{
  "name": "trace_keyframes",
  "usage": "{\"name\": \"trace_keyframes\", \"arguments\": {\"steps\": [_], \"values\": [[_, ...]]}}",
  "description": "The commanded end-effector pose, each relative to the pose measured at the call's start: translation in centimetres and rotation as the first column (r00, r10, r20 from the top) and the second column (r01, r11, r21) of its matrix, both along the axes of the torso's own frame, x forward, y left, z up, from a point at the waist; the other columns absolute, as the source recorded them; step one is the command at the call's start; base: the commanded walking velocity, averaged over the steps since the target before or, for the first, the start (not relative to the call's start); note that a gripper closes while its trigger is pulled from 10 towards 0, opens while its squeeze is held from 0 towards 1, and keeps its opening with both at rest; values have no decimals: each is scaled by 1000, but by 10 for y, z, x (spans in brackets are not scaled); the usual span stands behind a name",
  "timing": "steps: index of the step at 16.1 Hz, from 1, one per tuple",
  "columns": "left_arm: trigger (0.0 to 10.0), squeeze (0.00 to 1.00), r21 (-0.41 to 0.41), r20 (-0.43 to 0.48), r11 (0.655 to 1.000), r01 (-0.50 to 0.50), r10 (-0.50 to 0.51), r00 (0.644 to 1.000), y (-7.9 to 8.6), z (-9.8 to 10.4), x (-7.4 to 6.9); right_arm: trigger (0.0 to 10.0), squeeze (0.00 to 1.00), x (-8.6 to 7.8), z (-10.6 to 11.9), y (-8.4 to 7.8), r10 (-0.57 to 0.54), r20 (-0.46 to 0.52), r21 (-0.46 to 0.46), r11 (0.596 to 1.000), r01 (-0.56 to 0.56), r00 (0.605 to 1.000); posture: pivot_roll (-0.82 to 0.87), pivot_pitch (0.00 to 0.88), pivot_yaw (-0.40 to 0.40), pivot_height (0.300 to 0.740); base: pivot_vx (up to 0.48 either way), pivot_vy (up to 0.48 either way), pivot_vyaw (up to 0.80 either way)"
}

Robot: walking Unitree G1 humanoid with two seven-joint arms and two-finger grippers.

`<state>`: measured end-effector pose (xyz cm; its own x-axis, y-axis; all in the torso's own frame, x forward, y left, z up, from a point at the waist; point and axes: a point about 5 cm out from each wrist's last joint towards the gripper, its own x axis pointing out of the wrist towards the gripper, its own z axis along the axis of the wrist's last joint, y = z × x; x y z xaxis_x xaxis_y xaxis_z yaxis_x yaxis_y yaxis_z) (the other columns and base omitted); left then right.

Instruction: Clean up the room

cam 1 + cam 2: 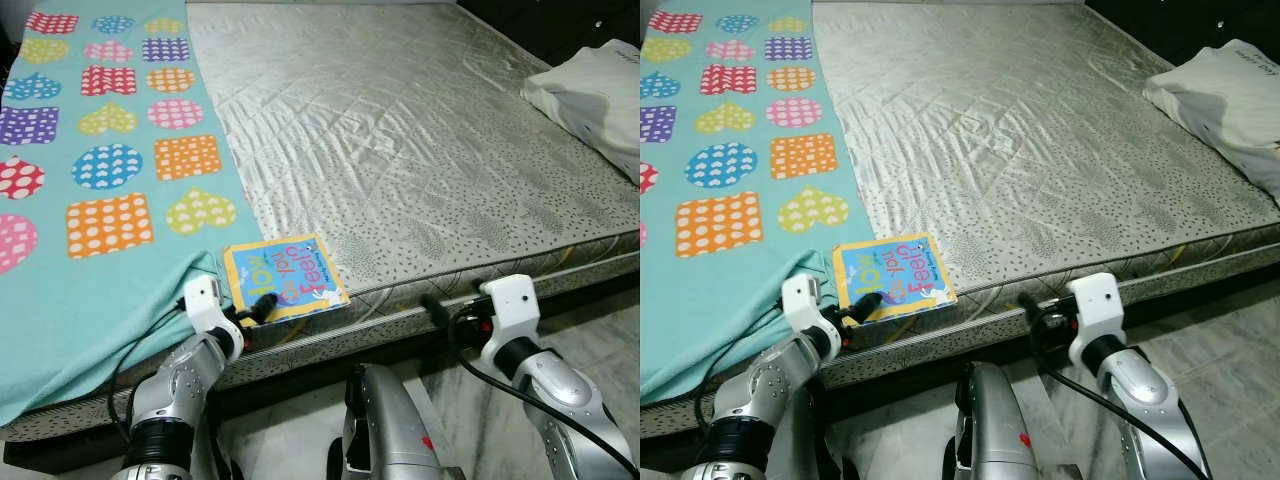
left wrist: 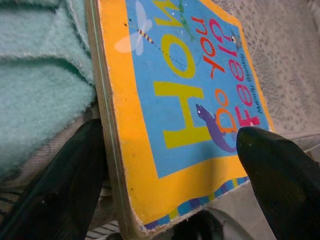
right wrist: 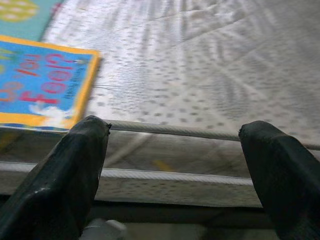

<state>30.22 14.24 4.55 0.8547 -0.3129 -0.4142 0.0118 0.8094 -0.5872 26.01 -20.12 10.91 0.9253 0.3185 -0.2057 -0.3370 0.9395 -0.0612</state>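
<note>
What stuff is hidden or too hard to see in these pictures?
- Blue and yellow cardboard picture book: small author line unreadable, left wrist view, blurred.
- White pillow: cut off by the left eye view's edge.
- Teal blanket with colourful shapes: runs past the edge.
- Left gripper: whether its fingers touch the book is unclear.

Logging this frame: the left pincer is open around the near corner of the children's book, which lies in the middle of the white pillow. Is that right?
Not quite. The children's book lies on the mattress at its near edge, beside the teal blanket, far from the white pillow, as the left eye view shows. The left pincer is indeed open around its near corner.
</note>
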Motion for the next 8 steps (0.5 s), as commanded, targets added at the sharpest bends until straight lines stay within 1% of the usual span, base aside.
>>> {"name": "trace_keyframes", "arguments": {"steps": [1,2,3,6,7,8], "values": [[10000,0,-64,-52,998,20,-24,998,-9,-8,-5,10000,0,-2,7,4,36,8,20,999,-37,999,-229,112,-93,517,0,0,0],[10000,0,-104,-56,995,6,-12,998,-8,-8,-4,10000,0,-2,11,5,43,14,24,999,-44,999,-234,113,-92,517,0,0,0],[10000,0,-197,-59,980,-30,19,998,-3,-6,0,10000,0,-2,16,7,45,28,24,999,-46,999,-237,113,-92,517,0,0,0],[10000,0,-283,-60,958,-41,25,998,4,-4,6,10000,0,0,21,8,45,35,29,999,-46,998,-246,109,-96,517,0,0,0],[10000,0,-296,-63,955,-34,15,998,5,-4,8,10000,0,1,23,7,43,37,27,999,-44,998,-249,109,-98,517,0,0,0],[7490,0,-305,-68,952,-21,0,998,5,-5,8,10000,0,2,24,7,39,40,25,999,-40,998,-252,108,-98,517,0,0,0]]}}
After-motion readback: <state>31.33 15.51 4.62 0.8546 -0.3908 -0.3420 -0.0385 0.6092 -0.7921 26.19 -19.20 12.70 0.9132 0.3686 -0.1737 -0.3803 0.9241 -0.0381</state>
